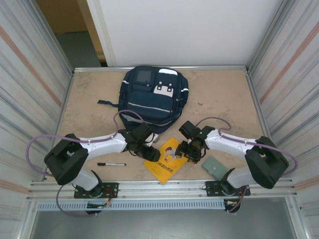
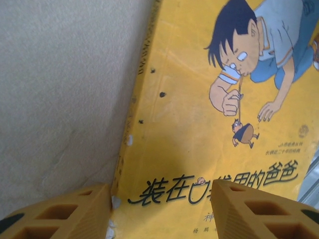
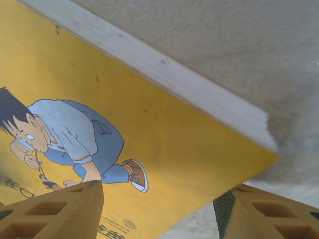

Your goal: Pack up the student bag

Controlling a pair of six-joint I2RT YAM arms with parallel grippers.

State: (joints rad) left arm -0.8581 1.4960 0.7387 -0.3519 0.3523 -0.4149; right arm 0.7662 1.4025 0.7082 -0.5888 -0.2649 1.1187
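The backpack [image 1: 152, 94] lies flat on the table [image 1: 89, 104] toward the 12 o'clock edge, its front up, with the small square panel and the white dotted patch near its top and a dark strap trailing out at its 9 o'clock side. At 6 o'clock from it, near the arm bases, a yellow book [image 1: 163, 165] rests on the table turned like a diamond, cover up, showing a cartoon man in blue bending over a tiny figure. The left gripper [image 1: 151, 152] sits at the book's 10 o'clock edge and the right gripper [image 1: 180, 152] at its 2 o'clock corner. From the left wrist, the left gripper [image 2: 159, 214] has its two orange fingers [image 2: 55, 215] spread apart, one over bare table beside the spine and the other over the book [image 2: 199, 124] cover, clamping nothing. From the right wrist, the right gripper [image 3: 159, 214] likewise stands spread, its fingers [image 3: 50, 211] well apart with a corner of the book [image 3: 164, 144] and its white page edge ahead of them, and nothing is pinched. A black pen [image 1: 111, 164] lies at 9 o'clock from the book, just beside the left arm. A flat grey-green card [image 1: 214, 167] lies at 3 o'clock from the book, under the right arm.
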